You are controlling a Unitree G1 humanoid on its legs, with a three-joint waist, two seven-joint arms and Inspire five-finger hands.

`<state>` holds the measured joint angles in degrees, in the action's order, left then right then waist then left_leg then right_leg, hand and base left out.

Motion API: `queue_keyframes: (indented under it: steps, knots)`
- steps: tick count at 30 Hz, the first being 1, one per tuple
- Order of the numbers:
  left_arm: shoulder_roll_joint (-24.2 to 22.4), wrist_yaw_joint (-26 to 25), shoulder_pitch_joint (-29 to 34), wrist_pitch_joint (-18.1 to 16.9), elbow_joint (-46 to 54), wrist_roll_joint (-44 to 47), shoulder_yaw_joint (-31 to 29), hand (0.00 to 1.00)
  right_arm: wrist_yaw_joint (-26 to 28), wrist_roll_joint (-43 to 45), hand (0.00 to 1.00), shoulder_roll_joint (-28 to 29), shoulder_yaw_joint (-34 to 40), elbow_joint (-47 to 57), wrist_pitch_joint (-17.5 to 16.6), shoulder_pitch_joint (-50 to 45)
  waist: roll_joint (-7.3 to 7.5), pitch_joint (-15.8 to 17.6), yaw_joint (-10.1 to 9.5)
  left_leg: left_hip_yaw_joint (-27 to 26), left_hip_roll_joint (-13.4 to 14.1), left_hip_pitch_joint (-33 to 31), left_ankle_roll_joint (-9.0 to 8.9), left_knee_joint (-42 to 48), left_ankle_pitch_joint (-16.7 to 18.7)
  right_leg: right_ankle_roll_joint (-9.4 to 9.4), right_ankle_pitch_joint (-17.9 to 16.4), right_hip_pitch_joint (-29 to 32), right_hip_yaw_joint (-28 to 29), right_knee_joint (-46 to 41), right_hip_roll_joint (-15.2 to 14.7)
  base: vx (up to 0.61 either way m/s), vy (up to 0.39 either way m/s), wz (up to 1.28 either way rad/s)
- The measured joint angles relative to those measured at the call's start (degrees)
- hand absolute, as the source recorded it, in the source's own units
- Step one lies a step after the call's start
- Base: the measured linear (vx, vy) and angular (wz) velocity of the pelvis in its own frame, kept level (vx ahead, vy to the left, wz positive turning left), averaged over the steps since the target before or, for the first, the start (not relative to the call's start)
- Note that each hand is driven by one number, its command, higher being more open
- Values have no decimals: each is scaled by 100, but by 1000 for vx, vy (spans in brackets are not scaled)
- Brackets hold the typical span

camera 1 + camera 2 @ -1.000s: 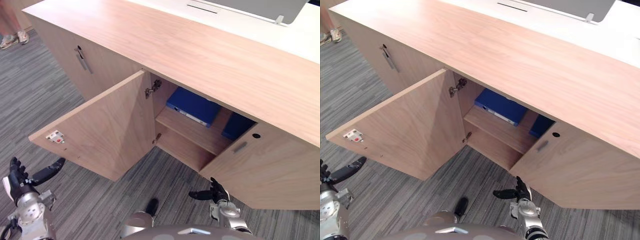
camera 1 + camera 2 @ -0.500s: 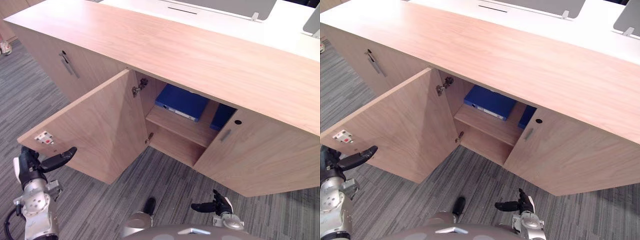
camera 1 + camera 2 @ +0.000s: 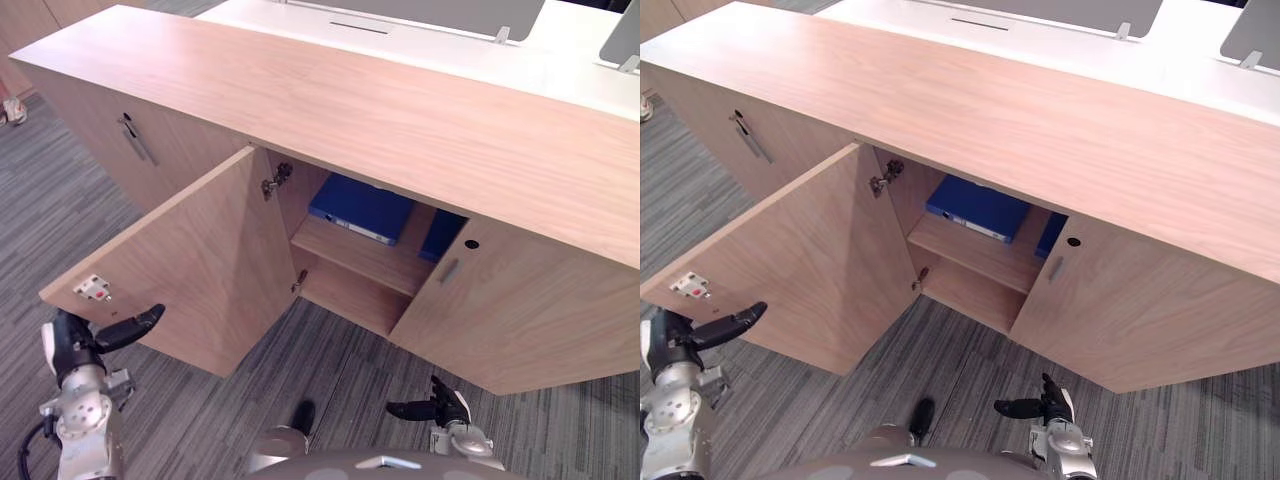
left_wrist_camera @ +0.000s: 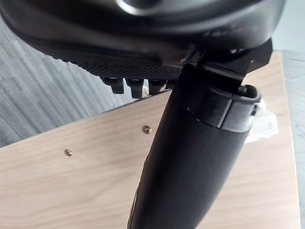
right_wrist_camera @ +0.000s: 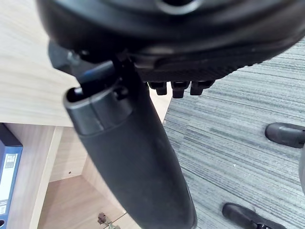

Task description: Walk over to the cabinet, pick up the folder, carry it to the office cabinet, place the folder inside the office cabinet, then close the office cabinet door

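- The left hand [image 3: 72, 345] sits just beside the free edge of the open door [image 3: 190, 270], nearer to it than the right hand [image 3: 445, 405]. Both are relaxed and empty, thumbs out.
- The blue folder [image 3: 362, 208] lies flat on the upper shelf [image 3: 372, 258] inside the office cabinet [image 3: 300, 90], spine facing out.

Grey striped carpet [image 3: 60, 220] covers the floor; a long light-wood cabinet [image 3: 400, 110] runs across it, its far-left door closed with a metal bar handle [image 3: 135, 140]. Just behind it stands a white desk [image 3: 450, 55]; light even.
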<state>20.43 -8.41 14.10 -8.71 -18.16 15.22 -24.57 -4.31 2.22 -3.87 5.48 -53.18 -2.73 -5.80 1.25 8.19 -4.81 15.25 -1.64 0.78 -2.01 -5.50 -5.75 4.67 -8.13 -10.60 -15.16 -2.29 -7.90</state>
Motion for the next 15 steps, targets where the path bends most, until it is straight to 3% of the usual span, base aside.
queue_keyframes:
  steps: [7, 15]
  knots:
    - [-730, 246, 896, 30, 472, 120, 529, 100, 0, 0, 100, 114, 13, -3, 23, -207, 57, -58, 1, -137, -7, -43, 14, 2, -7, 51, 40, 100, 139, 8, -30, -15, 7, -9]
    - [-1014, 654, 1497, 37, 817, 450, 1143, 100, 51, 1, 100, 152, 13, 8, 22, -221, -2, -66, -32, -178, -26, -49, 76, 3, -55, 83, 60, 132, 164, -33, -67, 1, 0, -1]
